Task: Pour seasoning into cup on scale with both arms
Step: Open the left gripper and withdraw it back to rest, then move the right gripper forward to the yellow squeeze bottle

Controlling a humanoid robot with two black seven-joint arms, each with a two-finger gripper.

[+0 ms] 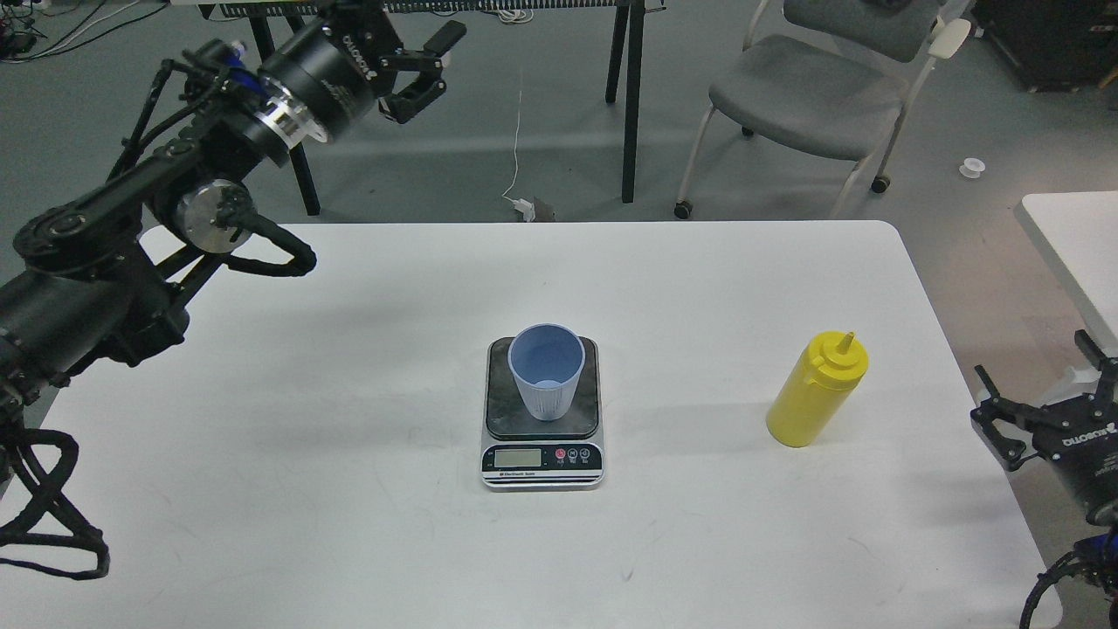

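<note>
1. Seasoning bottle [818,390] stands upright on the white table [349,524], at about 3 o'clock from the scale [542,412] and well apart from it. Its nozzle points up; I cannot tell whether the small cap is on.
2. The cup [547,370] sits upright on the scale's dark plate, open mouth up, apparently empty. The display is too small for me to read.
3. My left hand [417,74] hangs high at about 11 o'clock from the cup, past the table's far edge, fingers spread wide, holding nothing.
4. My right hand [1039,397] sits off the table's right edge, at about 3 o'clock from the bottle, fingers apart and empty.
5. I judge that nothing is grasped yet, so the step in hand is reaching for the bottle.
6. To do it well, I would bring the right hand in level, close on the bottle's mid-body, and squeeze gently so nothing squirts early.
7. The left hand should steady the cup without pressing down on the scale.
</note>
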